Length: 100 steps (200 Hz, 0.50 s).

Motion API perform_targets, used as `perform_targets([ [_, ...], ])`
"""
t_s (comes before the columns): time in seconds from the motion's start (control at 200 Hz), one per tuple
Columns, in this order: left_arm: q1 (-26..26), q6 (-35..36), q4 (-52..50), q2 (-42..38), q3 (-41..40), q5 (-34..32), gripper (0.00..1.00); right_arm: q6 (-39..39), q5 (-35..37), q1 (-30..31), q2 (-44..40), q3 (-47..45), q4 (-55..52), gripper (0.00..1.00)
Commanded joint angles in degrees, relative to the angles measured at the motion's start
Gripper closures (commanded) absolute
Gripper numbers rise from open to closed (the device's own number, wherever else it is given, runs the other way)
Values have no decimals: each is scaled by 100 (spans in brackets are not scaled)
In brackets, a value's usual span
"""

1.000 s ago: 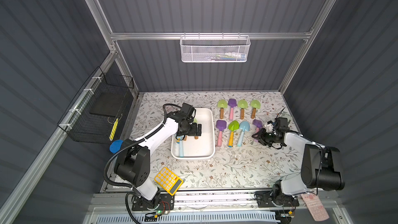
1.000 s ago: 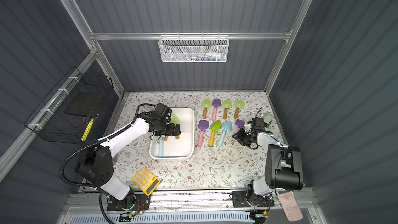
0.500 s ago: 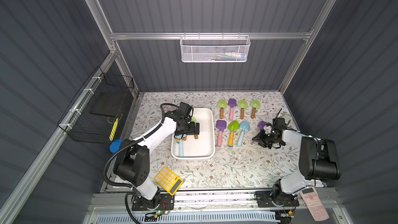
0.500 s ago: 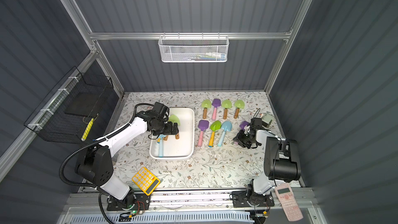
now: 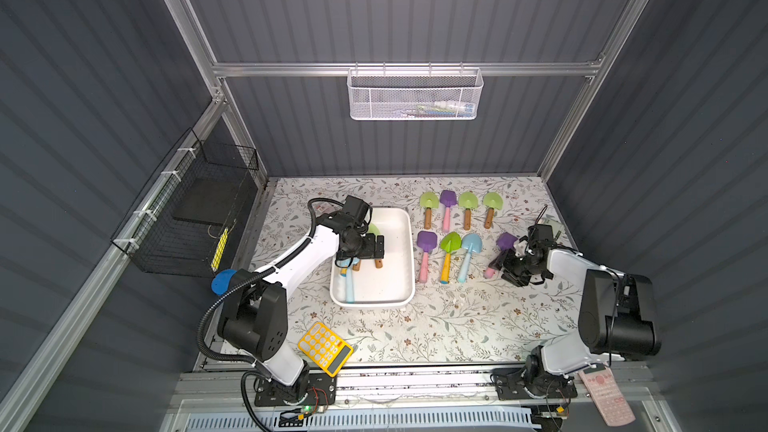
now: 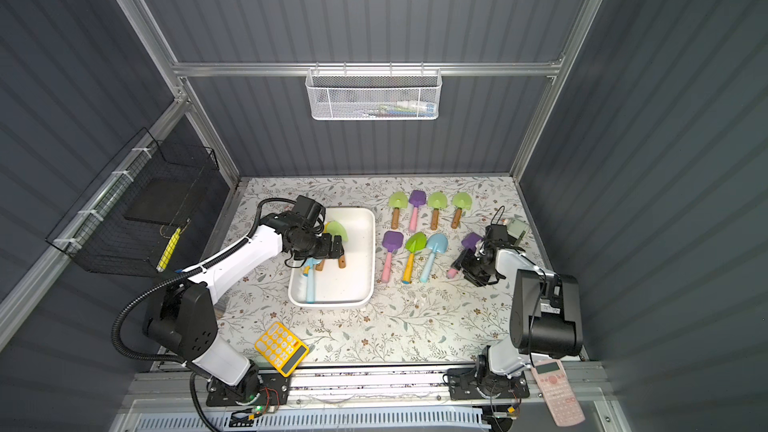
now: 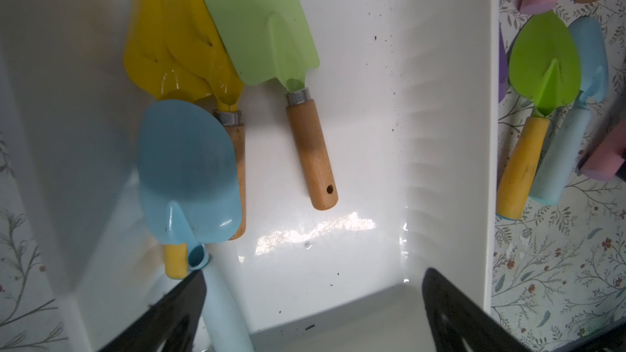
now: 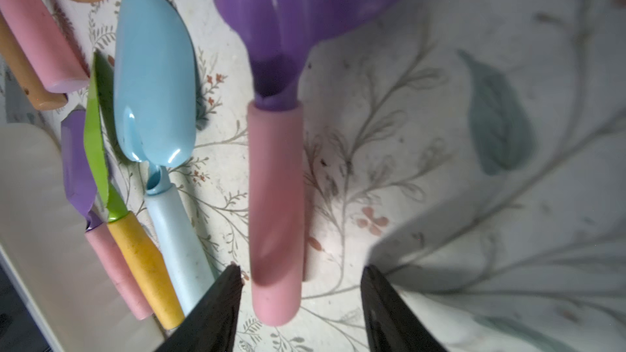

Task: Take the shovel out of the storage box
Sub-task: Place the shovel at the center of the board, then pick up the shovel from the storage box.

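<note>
Eight shovels out on the mat (image 8: 474,204) by then, four more down in the box (image 7: 372,113). Released the purple shovel (image 8: 274,181) within the last second by opening the right gripper (image 8: 299,272) from clamped to roughly half parted; left that shovel flat on the mat, pink handle between the right jaws, blade out beyond the tips; gripped nothing any more; stood with one finger (image 8: 210,316) just beside the handle, perhaps brushing it, and the other well clear; read as one more shovel delivered and the right arm free to pull back.

Kept the left gripper (image 7: 313,272) spread as wide as a second before, low over the box and empty; barely moved in that time; hung with the green shovel (image 7: 264,22) ahead of the jaws and roughly between them, wooden handle pointing back towards the tips; had the two yellow shovels (image 7: 162,35) and the blue shovel (image 7: 186,171) stacked off towards one finger (image 7: 169,316), with the blue one's pale handle running under or against it; could not tell whether touching.

Looked set up for the green one next, chosen for a handle clear of the pile and bare floor on both sides; still needed a descent and a close; risked catching the blue handle on the way down.
</note>
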Motion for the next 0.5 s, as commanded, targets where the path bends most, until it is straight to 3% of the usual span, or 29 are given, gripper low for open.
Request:
perform_targets([
  [0.0, 28, 60, -157, -125, 170, -12, 1, 84, 545, -30, -216, 55, -234, 39],
  [0.14, 28, 64, -255, -121, 195, -98, 0, 177, 425, -8, -497, 239, -347, 38],
  [0.285, 28, 135, -522, -189, 258, -312, 3, 263, 869, 272, -1503, 266, -772, 36],
  [0.495, 20, 122, -929, -66, 242, -886, 16, 388, 1378, 1574, -2602, 609, -1350, 36],
])
